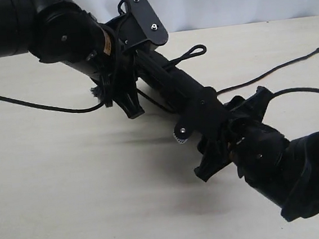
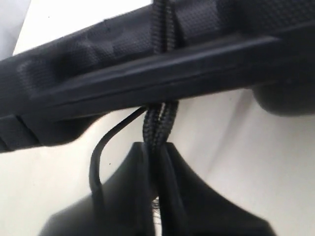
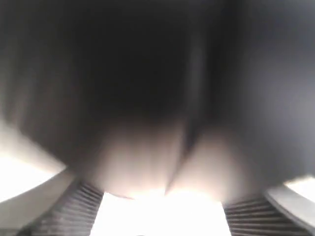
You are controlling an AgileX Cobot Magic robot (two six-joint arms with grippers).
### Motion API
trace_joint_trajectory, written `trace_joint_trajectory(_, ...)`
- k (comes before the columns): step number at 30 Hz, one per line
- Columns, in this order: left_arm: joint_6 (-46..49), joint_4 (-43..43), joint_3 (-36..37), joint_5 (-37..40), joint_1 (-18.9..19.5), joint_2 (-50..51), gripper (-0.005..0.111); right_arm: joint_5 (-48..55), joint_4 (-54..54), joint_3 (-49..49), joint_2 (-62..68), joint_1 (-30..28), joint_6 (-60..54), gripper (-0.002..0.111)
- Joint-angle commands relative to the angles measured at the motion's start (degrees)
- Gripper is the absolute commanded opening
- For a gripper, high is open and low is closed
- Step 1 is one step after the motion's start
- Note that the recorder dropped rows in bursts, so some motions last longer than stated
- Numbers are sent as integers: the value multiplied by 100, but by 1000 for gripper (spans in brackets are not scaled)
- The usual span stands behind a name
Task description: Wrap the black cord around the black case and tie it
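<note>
Nearest, the right tool comes up from the lower right and appears clamped on the low end of the black case. Its own camera is too blurred to confirm this. It shows only ribbed pads set wide, with a dark mass filling the space beyond them. The case hangs edge-on and tilted, clear of the tabletop, and casts a shadow beneath.

Further along, at the case's upper end, the left tool is pinched narrow on the black cord. Two strands run from between its fingers up and over the case edge, so at least one turn is on. The frayed tuft sits just beside this tool, and the arm's own cable hangs in the air to the left.

Beyond the case, the looped strap end sticks out free. The tail with the knobbed tip lies slack at the far right.

Judged from this, wrapping is under way and no knot is made. The next move likely calls for keeping the strands taut while the case is turned, or for bringing a loose end to the loop for tying.
</note>
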Motion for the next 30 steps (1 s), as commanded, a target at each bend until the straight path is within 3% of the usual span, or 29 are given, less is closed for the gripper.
trace_joint_trajectory(1,-209,-58,-35,-359,0,-12,0,186,-52,-19,42,11,-24,11)
trace_joint_trajectory(2,-209,-58,-35,-373,0,0,0,199,-52,-19,18,11,-24,16)
trace_joint_trajectory(5,-221,-23,-35,-266,0,286,0,224,-39,-19,7,21,248,50)
trace_joint_trajectory(8,-245,-6,-35,-436,0,444,0,170,458,-44,-126,21,284,67)
trace_joint_trajectory(11,-336,19,-35,-603,0,444,0,-595,919,-44,-531,21,-165,79)
trace_joint_trajectory(19,-398,-22,-35,-656,328,444,0,-1308,4280,-44,-1961,21,-3302,79)
trace_joint_trajectory(30,-385,-22,-35,-706,328,444,0,-1655,4548,-377,-3053,-70,-3233,79)
